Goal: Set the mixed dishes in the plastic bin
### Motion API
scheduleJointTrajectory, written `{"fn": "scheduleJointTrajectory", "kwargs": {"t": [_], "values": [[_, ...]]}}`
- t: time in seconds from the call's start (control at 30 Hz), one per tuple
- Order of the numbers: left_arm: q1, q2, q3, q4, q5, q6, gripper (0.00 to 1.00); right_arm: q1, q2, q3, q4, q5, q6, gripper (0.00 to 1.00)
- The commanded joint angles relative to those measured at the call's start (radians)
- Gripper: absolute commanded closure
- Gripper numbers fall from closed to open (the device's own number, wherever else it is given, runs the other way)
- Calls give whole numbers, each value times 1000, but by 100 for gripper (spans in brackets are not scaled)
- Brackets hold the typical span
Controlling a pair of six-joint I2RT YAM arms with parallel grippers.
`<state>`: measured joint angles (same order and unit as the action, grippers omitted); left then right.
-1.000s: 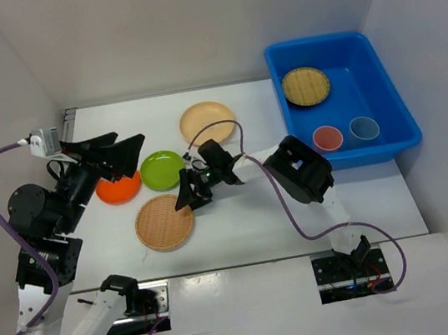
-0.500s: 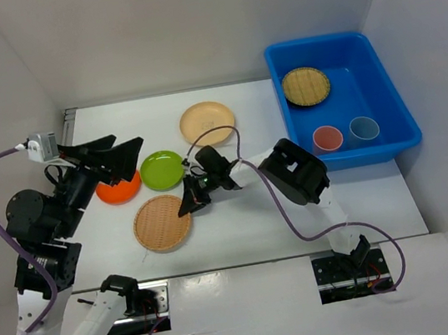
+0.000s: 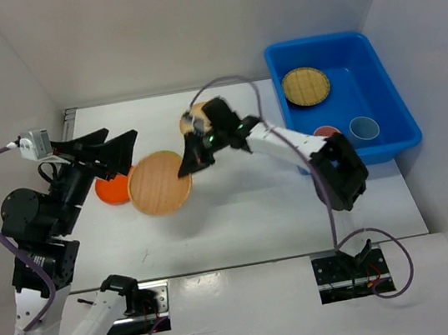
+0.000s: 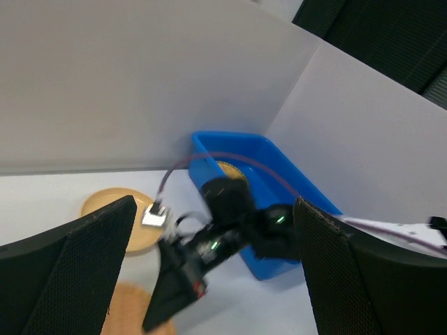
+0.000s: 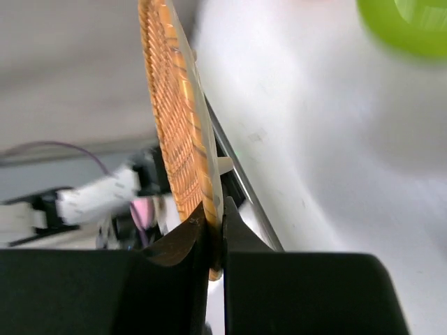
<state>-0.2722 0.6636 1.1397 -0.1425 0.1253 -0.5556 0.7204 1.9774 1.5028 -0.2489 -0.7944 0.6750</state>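
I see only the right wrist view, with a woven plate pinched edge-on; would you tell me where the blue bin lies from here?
Observer: From above, the right gripper holds the woven plate over the left half of the table; the blue bin sits at the far right.
Operator: Thank you. What is in it already?
Observer: A second woven plate, a pink cup and a blue cup.
Operator: And the left gripper?
Observer: The left gripper is open, high above the table, well above the plates.
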Motion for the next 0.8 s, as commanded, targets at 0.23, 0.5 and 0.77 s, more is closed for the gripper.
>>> {"fn": "scheduleJointTrajectory", "kwargs": {"t": [0.23,0.5,0.77], "values": [[-4,36,71,92,-18,49,1,-726,-368,93,-4,-98,84,99],[-4,109,90,121,13,103,1,-990,-285,100,124,-5,216,99],[-4,185,91,178,23,135,1,-1020,-135,66,235,194,298,99]]}}
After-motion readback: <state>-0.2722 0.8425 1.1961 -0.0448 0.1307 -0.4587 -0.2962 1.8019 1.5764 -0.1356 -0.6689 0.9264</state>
